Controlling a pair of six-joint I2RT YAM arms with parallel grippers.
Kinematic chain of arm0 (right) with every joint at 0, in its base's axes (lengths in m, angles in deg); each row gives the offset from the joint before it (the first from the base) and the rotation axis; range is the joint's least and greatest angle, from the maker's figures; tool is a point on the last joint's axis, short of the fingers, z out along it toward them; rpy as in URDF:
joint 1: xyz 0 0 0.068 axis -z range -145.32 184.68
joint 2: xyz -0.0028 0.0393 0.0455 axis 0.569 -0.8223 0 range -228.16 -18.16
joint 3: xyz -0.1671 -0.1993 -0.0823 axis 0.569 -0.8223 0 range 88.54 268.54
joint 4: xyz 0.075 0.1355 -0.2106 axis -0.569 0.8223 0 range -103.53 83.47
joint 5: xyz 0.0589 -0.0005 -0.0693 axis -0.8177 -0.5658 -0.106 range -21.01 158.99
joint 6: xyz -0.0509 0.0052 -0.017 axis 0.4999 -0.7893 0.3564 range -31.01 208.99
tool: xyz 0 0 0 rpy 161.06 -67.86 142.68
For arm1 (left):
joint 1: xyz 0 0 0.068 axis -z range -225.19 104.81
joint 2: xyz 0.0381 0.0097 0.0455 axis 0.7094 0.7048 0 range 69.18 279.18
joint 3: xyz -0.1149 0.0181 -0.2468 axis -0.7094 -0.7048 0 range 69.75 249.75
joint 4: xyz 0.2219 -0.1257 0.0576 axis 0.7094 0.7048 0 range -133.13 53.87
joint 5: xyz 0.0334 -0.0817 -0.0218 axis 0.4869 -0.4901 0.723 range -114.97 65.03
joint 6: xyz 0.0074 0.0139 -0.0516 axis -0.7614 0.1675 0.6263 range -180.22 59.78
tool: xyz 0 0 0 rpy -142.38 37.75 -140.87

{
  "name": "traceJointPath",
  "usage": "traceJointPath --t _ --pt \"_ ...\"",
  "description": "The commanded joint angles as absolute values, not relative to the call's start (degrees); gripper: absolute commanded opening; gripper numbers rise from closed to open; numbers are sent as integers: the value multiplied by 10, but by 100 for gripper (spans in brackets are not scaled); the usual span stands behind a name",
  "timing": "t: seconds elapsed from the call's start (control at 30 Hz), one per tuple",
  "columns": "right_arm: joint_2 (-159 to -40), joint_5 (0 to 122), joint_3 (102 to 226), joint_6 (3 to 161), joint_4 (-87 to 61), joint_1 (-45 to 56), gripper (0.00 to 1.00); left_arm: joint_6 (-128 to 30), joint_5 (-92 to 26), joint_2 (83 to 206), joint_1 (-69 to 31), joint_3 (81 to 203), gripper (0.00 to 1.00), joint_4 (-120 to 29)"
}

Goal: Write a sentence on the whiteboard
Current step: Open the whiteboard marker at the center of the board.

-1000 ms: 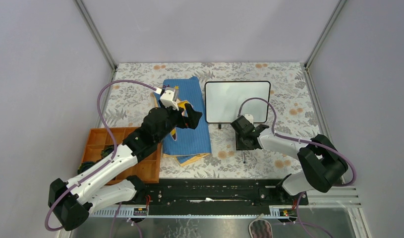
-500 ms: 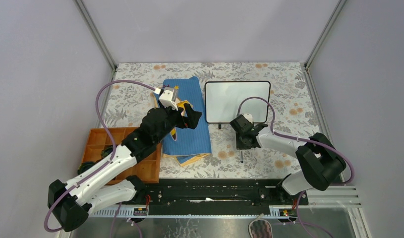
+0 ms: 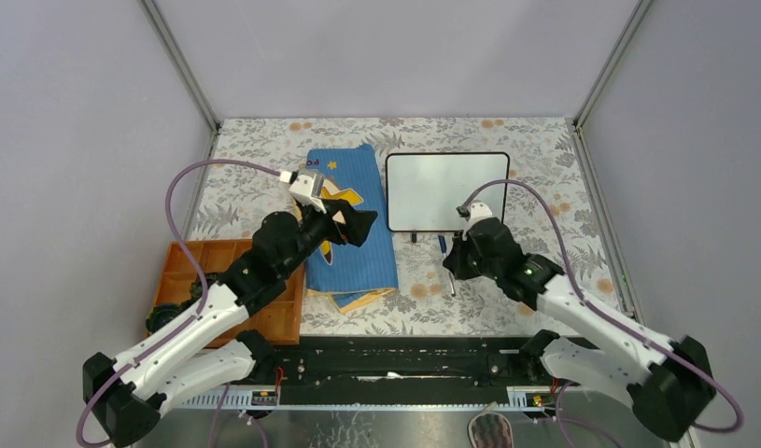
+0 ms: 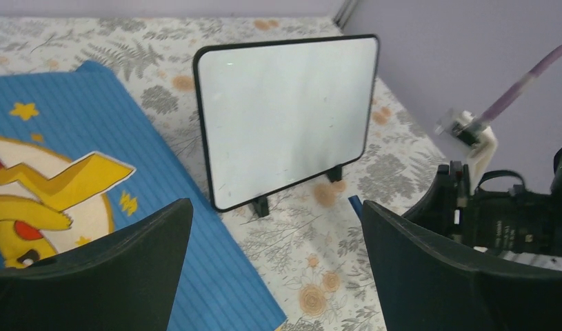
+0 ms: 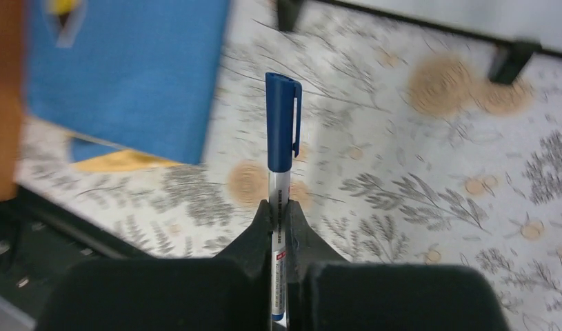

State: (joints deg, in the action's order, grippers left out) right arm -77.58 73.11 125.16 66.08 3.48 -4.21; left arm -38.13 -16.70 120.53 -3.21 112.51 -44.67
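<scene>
Whiteboard (image 3: 446,189) stands on its little feet at the far middle of the table (image 3: 544,168), tipped back, with its face toward the arms. No writing is visible on it; the sentence is not yet begun.

Right gripper (image 5: 279,210): jaws pressed together on a pen (image 5: 282,131), gripping the clear barrel below the blue cap. The cap is on. The pen's long axis runs crosswise to the jaws, cap end leading, toward the board's feet.

Key relation: the board lies just beyond the right gripper, on its far side. The right arm is the nearer one and carries the pen. In my judgement the cap must come off before any stroke can mark.

Left gripper (image 4: 276,221): jaws spread wide and holding nothing. It hovers over the blue cartoon-print cloth (image 3: 358,177), beside the board's left near corner and facing it.

Containers: one orange tray (image 3: 185,257) with compartments sits at the near left, partly covered by the left arm. Dark items lie in its near corner; I cannot tell what they are.
</scene>
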Motion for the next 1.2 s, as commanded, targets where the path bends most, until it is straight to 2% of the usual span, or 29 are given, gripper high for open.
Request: traceJointPath --t 0.0,0.13,0.23,0.37,0.5,0.77,1.17 --pt "-674 617 1282 729 -17 -43 0 -383 -226 1160 -30 1090 99 -567" --pt "-628 551 1301 739 -75 -43 0 -339 -325 1166 -30 1135 99 -581" --pt "-635 518 1328 735 -97 -43 0 -316 -404 1200 -31 1192 99 -554" --pt "-640 482 1333 711 -174 -43 0 -284 -474 1231 -30 1212 99 -576" --pt "-648 447 1338 686 -236 -43 0 -262 -482 1249 -30 1226 99 -575" --pt "-650 444 1353 689 -244 -43 0 -248 -488 1286 -30 1262 94 -535" --pt "-660 430 1361 683 -246 -44 0 -225 -494 1317 -30 1278 73 -535"
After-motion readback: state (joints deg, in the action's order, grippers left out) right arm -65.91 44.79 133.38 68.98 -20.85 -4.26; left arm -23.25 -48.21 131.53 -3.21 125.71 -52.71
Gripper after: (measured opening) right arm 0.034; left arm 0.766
